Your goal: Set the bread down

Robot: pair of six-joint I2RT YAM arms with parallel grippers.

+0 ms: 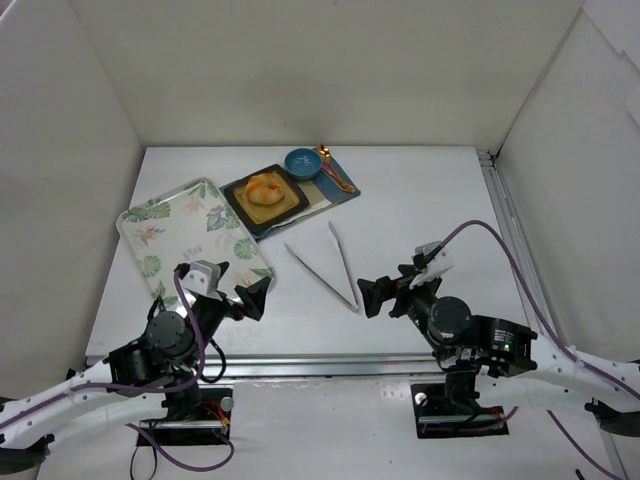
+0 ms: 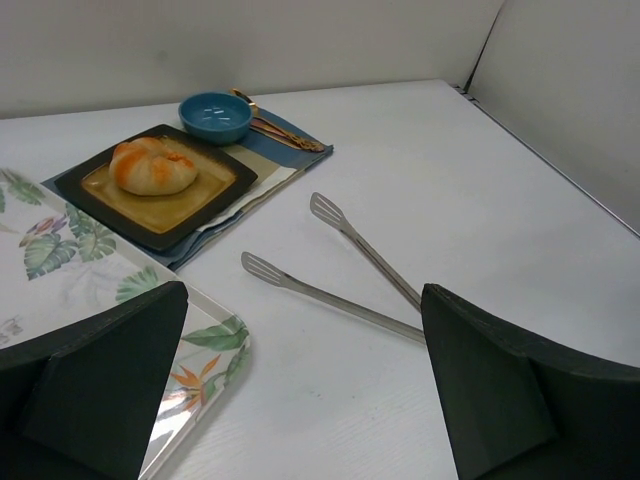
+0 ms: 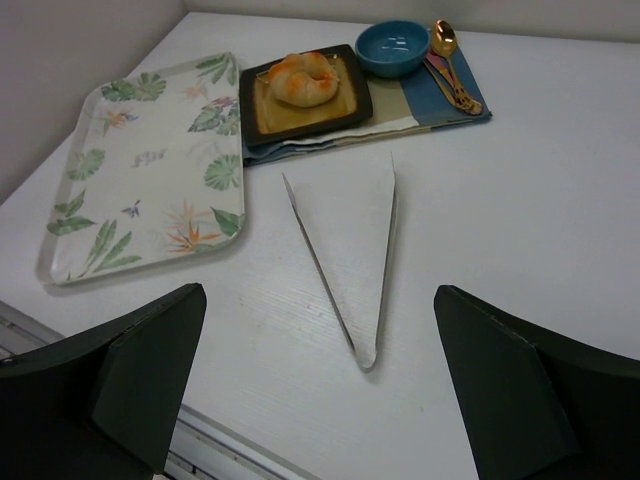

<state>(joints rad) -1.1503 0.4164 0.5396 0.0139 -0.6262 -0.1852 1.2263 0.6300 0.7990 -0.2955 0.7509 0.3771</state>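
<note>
The bread [image 1: 264, 187], a small golden-orange bun, lies on a square dark plate [image 1: 240, 205] with a tan centre at the back of the table. The left wrist view shows the bread [image 2: 152, 166] on the plate [image 2: 215, 198] far ahead; in the right wrist view the bread [image 3: 303, 78] and plate [image 3: 363, 90] are also far off. My left gripper [image 1: 252, 298] [image 2: 304, 295] hangs open and empty near the table's front, by the tray's corner. My right gripper [image 1: 378, 295] [image 3: 320, 290] is open and empty, just short of the tongs' hinge.
Metal tongs [image 1: 344, 265] [image 2: 330, 300] [image 3: 366, 358] lie spread in a V between the grippers and the plate. A leaf-patterned tray [image 1: 160, 215] [image 2: 60, 280] [image 3: 150, 170] sits at left. A blue bowl [image 1: 303, 162] and gold spoon [image 1: 335, 172] rest on a mat [image 1: 335, 195] beside the plate.
</note>
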